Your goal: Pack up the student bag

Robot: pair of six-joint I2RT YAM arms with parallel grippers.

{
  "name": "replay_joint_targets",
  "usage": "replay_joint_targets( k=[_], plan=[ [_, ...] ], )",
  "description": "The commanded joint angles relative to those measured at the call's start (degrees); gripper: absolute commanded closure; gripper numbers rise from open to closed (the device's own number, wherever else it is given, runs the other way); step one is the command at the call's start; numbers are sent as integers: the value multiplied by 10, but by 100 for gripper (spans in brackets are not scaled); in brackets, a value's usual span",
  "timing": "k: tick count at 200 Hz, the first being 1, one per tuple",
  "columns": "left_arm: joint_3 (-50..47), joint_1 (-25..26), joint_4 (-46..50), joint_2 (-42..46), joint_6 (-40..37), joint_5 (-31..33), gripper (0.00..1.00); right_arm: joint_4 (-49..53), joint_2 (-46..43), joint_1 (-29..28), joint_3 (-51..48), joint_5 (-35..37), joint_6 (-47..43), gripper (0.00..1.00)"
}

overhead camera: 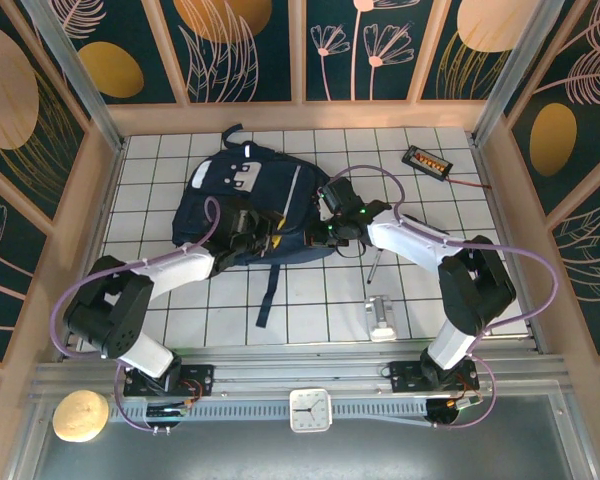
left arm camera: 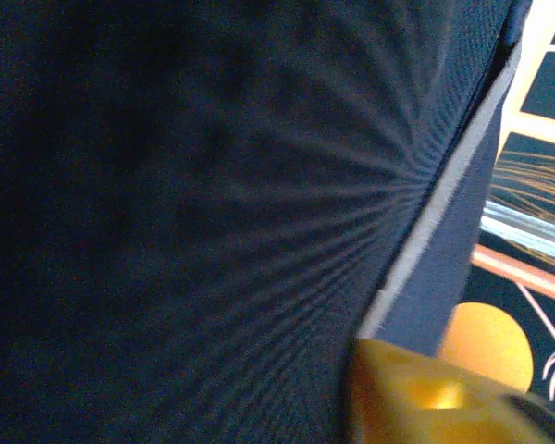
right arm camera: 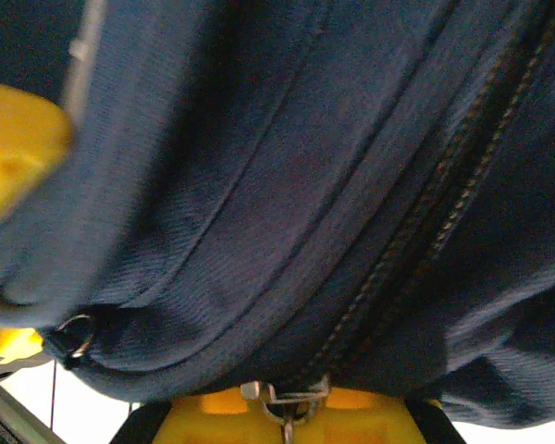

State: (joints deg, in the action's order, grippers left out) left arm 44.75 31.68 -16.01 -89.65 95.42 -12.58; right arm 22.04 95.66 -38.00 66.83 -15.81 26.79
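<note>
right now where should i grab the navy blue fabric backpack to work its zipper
Probably the small metal zipper pull at the end of the dark zipper track on the navy blue fabric backpack. It juts clear of the slack cloth as a thin tab, so come in along the track's line from beyond its end and pinch its flat faces.

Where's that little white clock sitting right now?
Top view: the white clock lies at the near edge, midway between the left arm's base and the right arm's base.
</note>
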Motion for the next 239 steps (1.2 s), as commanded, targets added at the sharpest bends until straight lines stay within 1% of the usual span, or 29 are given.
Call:
replay_joint_targets(
  k=[1, 3, 4, 17, 34, 50, 64, 70, 76, 78, 83, 95, 114, 130, 149, 167, 179, 202, 219, 239],
  plan=[
    [43, 4, -7, -12, -51, -18, 95, -3, -17, -5, -5, 9, 7, 100],
    [47, 4, 4, -13, -63, -21, 100, -2, -16, -4, -4, 10, 6, 100],
    [49, 4, 8, -13, -68, -22, 100, -1, -15, -4, -4, 10, 5, 100],
    [84, 4, 79, -19, -151, -48, 100, 10, -8, 3, 3, 10, -5, 100],
    [135, 2, 197, -26, -296, -73, 100, 35, 1, 18, 15, 12, -26, 100],
    [169, 0, 314, -16, -436, -56, 100, 57, 1, 38, 20, 12, -47, 100],
    [197, -2, 403, -19, -563, -62, 100, 67, -1, 59, 19, 9, -67, 100],
    [213, -1, 453, -23, -616, -52, 100, 70, 0, 63, 19, 6, -76, 100],
    [222, -2, 493, -24, -657, -36, 100, 73, 2, 64, 20, 2, -84, 100],
    [223, -3, 504, -23, -670, -32, 100, 74, 3, 76, 20, 0, -87, 100],
    [222, -6, 522, -18, -695, -21, 100, 77, 5, 85, 22, -6, -95, 100],
    [206, -27, 538, 6, -722, -8, 100, 84, 14, 97, 29, -19, -113, 100],
    [177, -97, 534, 41, -733, -37, 100, 95, 25, 109, 37, -29, -136, 100],
    [177, -129, 541, 53, -749, -31, 100, 101, 31, 117, 37, -45, -146, 100],
    [196, -135, 561, 46, -786, -33, 100, 103, 30, 122, 35, -48, -151, 100],
    [215, -135, 589, 33, -834, -22, 100, 109, 35, 130, 44, -52, -159, 100],
    [221, -135, 607, 26, -865, -1, 100, 121, 40, 135, 58, -50, -168, 100],
    [218, -138, 621, 29, -916, 19, 100, 137, 50, 147, 83, -31, -186, 100],
    [214, -145, 622, 36, -931, 25, 100, 140, 61, 162, 94, -18, -196, 100],
    [209, -152, 612, 43, -937, 17, 100, 113, 81, 179, 93, 9, -206, 100]
  ],
)
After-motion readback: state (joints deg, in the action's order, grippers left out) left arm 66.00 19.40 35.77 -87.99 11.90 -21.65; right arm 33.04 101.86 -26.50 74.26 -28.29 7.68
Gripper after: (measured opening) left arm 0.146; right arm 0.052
